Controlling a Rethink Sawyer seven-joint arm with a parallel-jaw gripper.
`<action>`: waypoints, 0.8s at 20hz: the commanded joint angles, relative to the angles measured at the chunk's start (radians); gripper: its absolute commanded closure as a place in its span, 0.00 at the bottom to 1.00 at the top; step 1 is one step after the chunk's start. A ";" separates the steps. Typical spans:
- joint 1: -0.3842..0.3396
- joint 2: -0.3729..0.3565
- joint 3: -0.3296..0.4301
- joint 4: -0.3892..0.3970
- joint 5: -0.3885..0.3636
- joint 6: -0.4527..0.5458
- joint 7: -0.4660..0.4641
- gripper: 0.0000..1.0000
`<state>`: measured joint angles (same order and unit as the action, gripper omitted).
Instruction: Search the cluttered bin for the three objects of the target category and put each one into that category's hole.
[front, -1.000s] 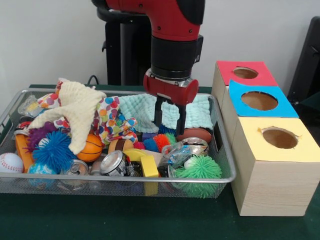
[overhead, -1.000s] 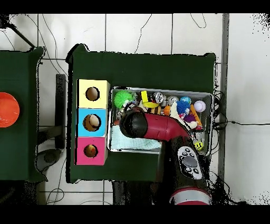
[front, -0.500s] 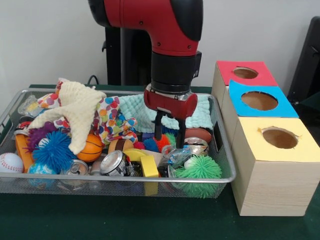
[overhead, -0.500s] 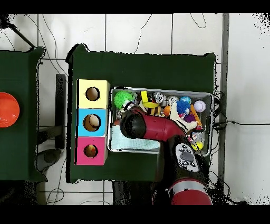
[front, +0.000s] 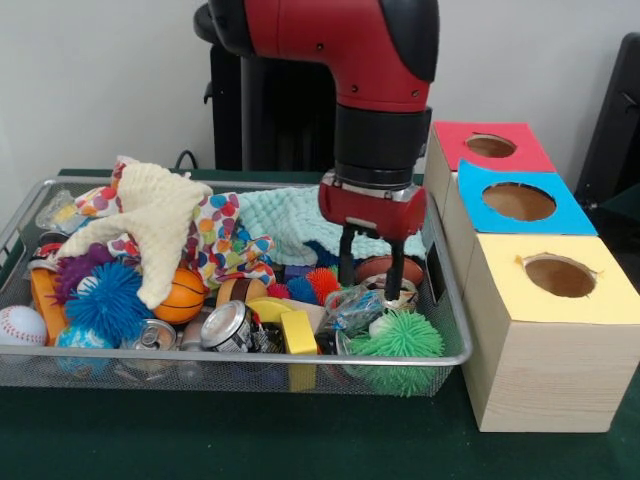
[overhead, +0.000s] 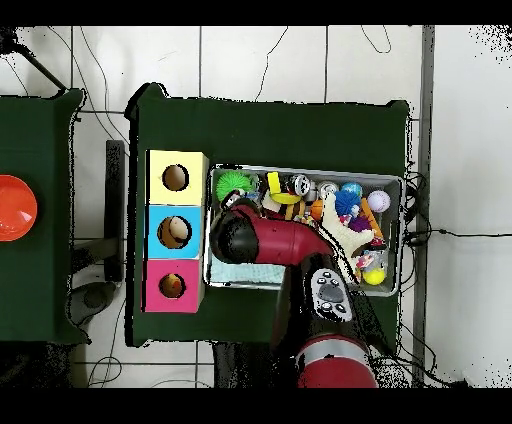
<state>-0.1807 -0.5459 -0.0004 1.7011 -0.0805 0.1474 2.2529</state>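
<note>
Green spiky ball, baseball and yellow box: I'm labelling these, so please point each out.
green spiky ball (front: 400, 335), front view, on its top.
baseball (front: 20, 325), front view, on its white middle.
yellow box (front: 600, 300), front view, bare top beside the hole.

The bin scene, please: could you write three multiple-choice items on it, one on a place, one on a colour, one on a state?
1. Where is the green spiky ball?
A. The bin's front corner nearest the boxes
B. On the yellow-topped box
C. Under the cream cloth

2. Which colour tops the box nearest the front-view camera?
A. Red
B. Blue
C. Yellow

3. How is the hand?
A. Open above the clutter
B. Shut on the baseball
C. Inside a hole

Answers: 1 A, it lies against the front rim; 2 C, the yellow-topped box is foremost; 3 A, its fingers stand apart, holding nothing.
</note>
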 joint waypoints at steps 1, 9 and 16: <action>0.048 -0.054 -0.019 -0.042 0.043 0.119 0.107 0.00; 0.085 -0.083 -0.075 -0.065 0.041 0.196 0.102 0.00; 0.066 -0.202 -0.117 -0.077 -0.016 0.382 -0.017 0.00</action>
<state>-0.0831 -0.6670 -0.0910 1.6898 -0.0798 0.3138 2.2529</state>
